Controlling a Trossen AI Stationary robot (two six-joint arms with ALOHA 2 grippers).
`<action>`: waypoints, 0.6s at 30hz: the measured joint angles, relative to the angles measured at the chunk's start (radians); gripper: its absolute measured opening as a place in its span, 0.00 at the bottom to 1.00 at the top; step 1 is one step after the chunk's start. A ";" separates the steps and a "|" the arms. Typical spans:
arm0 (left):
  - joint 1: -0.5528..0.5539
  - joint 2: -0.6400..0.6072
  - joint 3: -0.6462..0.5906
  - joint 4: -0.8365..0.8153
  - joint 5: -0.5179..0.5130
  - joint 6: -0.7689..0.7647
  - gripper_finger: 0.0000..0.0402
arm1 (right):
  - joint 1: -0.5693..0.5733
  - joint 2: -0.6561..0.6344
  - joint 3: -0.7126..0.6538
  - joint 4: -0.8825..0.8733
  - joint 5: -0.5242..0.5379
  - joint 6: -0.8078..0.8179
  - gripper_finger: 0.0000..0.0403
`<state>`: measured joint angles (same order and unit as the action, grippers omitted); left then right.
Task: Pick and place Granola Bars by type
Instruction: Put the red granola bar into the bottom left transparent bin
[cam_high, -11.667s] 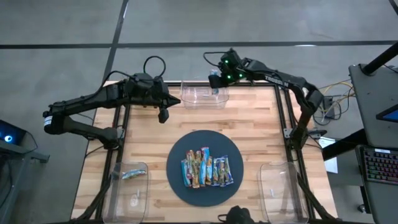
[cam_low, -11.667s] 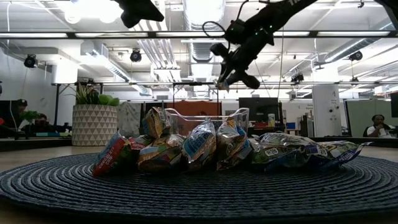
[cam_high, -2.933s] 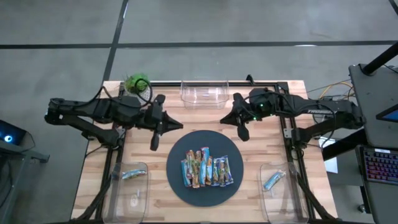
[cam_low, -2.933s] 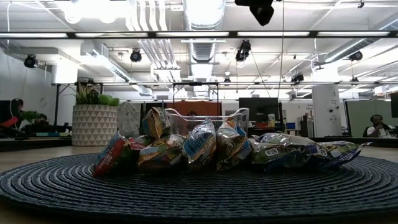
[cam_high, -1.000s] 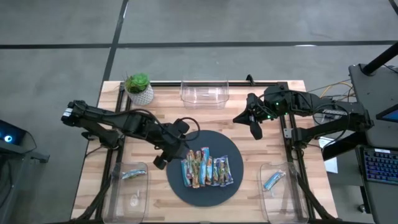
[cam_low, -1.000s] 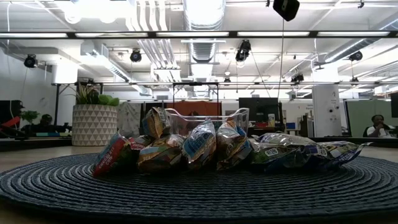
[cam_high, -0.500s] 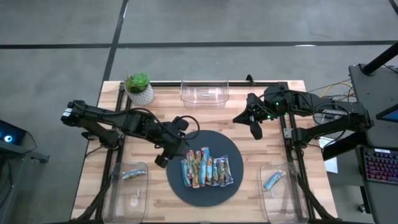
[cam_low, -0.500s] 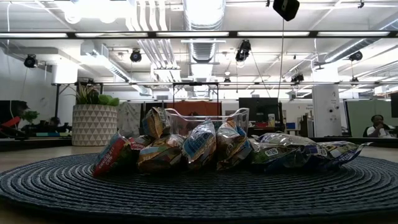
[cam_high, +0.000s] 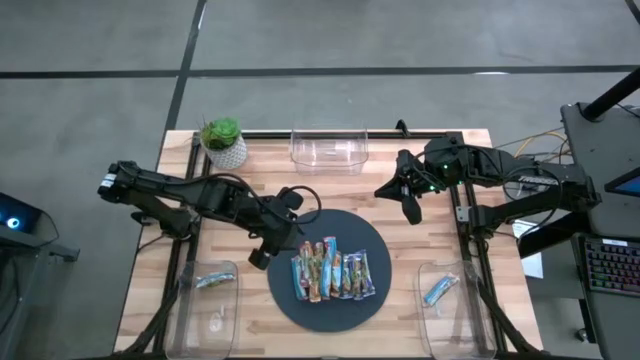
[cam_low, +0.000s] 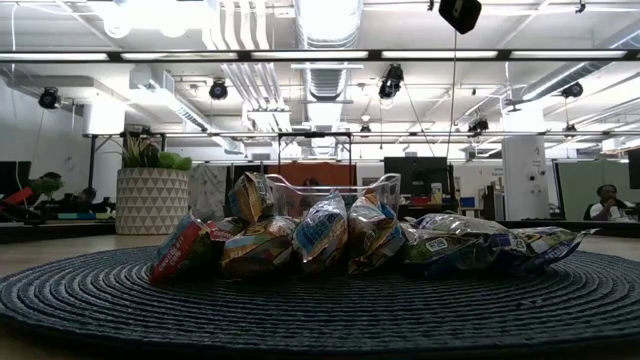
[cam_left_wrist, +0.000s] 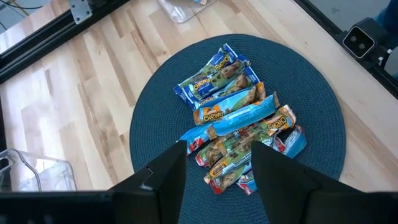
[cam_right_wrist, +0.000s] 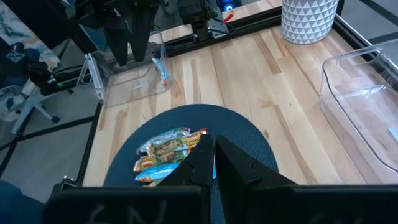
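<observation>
So the granola bars (cam_high: 333, 270) sit in a tight row on the dark round mat (cam_high: 285, 290), center-low in the high view. The left gripper (cam_high: 262, 252) hangs over the mat's left edge, just beside the leftmost bar, jaws apart with nothing between them. The right gripper (cam_high: 408, 208) is up in the right half of the frame over bare tabletop (cam_high: 430, 245), pinched fully closed and empty. One blue bar (cam_high: 210, 281) lies in the lower-left bin (cam_high: 226, 310), another (cam_high: 437, 290) in the lower-right bin (cam_high: 462, 320).
</observation>
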<state>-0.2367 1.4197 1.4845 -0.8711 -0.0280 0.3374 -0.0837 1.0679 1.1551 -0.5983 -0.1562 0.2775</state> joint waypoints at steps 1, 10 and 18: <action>0.000 0.000 0.000 0.000 0.000 0.000 0.40 | 0.000 0.000 0.000 0.000 0.000 0.000 0.02; 0.008 0.000 0.000 0.004 0.000 -0.009 0.40 | 0.000 0.000 0.000 0.000 0.000 0.000 0.02; 0.008 0.000 0.000 0.003 0.000 -0.009 0.40 | 0.000 0.000 0.000 0.000 0.000 0.000 0.02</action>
<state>-0.2283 1.4193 1.4841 -0.8680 -0.0277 0.3286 -0.0837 1.0679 1.1549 -0.5983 -0.1562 0.2771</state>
